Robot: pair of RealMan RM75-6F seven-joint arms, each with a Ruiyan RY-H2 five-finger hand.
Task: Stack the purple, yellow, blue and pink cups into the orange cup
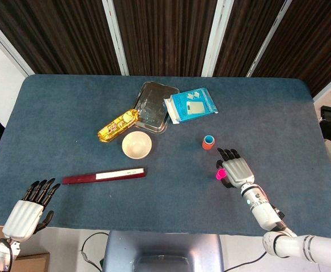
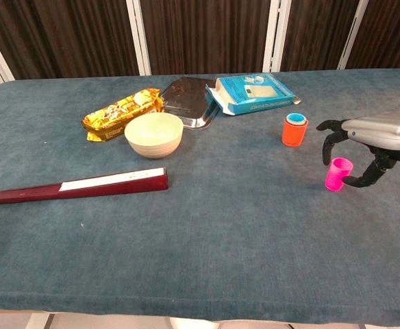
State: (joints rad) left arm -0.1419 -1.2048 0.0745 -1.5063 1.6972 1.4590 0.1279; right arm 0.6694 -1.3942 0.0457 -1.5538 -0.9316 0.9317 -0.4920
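Note:
The orange cup (image 1: 208,142) (image 2: 295,129) stands upright right of the table's middle, with a blue cup nested in its mouth; purple and yellow cups do not show. A pink cup (image 1: 220,173) (image 2: 338,173) stands upright a little nearer me and to the right. My right hand (image 1: 234,168) (image 2: 368,140) hovers right at the pink cup, fingers spread and curved around it, thumb close on its near side, with no firm grip showing. My left hand (image 1: 31,207) is open at the near left edge, far from the cups.
A cream bowl (image 1: 136,145), a gold snack packet (image 1: 118,126), a metal tray (image 1: 152,106) and a blue box (image 1: 191,104) lie behind and left of the cups. A long dark red box (image 1: 104,176) lies near the front left.

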